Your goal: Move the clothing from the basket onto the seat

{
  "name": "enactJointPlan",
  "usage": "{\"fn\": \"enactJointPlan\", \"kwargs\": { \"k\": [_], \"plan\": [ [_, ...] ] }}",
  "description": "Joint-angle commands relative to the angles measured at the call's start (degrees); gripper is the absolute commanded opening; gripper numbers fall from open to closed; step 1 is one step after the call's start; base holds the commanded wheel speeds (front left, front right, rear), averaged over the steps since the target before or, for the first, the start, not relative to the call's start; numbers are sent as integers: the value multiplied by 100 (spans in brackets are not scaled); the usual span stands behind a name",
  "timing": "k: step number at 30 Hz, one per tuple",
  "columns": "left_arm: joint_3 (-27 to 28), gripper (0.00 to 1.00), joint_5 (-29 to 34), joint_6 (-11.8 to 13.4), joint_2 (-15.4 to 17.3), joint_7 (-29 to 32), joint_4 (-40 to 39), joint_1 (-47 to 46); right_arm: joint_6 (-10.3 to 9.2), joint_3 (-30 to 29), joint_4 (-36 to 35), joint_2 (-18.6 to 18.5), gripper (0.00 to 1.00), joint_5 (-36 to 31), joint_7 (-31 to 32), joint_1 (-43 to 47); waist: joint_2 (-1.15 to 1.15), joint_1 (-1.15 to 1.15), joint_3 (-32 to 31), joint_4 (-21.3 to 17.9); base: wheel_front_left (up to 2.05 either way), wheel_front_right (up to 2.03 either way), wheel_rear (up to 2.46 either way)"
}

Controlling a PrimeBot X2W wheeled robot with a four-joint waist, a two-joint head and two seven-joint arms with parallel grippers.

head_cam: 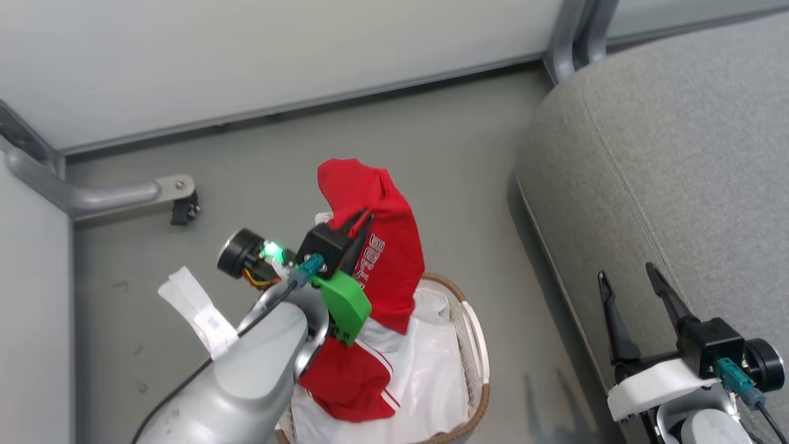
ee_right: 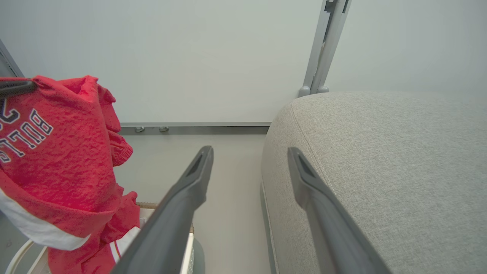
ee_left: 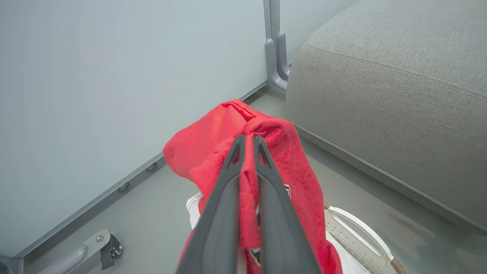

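Firmly, L claw [ee_left: 249,137] grips clothing [ee_left: 293,163].

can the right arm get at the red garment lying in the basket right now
Probably not cleanly. The right gripper is open and free by the seat, but the left forearm and the Bulls jersey hanging from the left gripper cross above the red garment in the basket.

Surroundings: plain grey floor [head_cam: 431,154] meets pale wall panels [head_cam: 277,49] along a grey bottom rail [head_cam: 370,95]; grey metal post [head_cam: 570,37] stands upright at the panel joint; at left, a rounded metal foot [head_cam: 123,196] lies on the floor, small black caster [head_cam: 183,213] at its end.
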Motion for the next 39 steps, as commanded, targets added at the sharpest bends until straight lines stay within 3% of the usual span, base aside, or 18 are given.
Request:
{"fn": "enactJointPlan", "kwargs": {
  "k": [1, 16, 32, 39],
  "plan": [
    [3, 0, 65, -54, 58, -3, -55, -166, -4, 22, 21, -25, 100, -21, -11, 135, 0, 0, -650, 364, 0, 0, 0],
    [-284, 0, 247, -384, 152, 76, -437, -1594, -4, 338, -18, -24, 100, -61, -11, 363, 0, 0, -1117, 446, 0, 0, 0],
    [-1018, 0, -108, -437, 155, 276, -705, -2563, -4, 1394, 170, -22, 100, -398, -10, -543, 0, 0, -1132, 572, 0, 0, 0],
    [-1303, 0, -325, -437, 117, 278, -833, -2789, -4, 1618, 710, -27, 100, -1037, -7, -1008, 0, 0, -1143, 727, 0, 0, 0]
  ]
}}
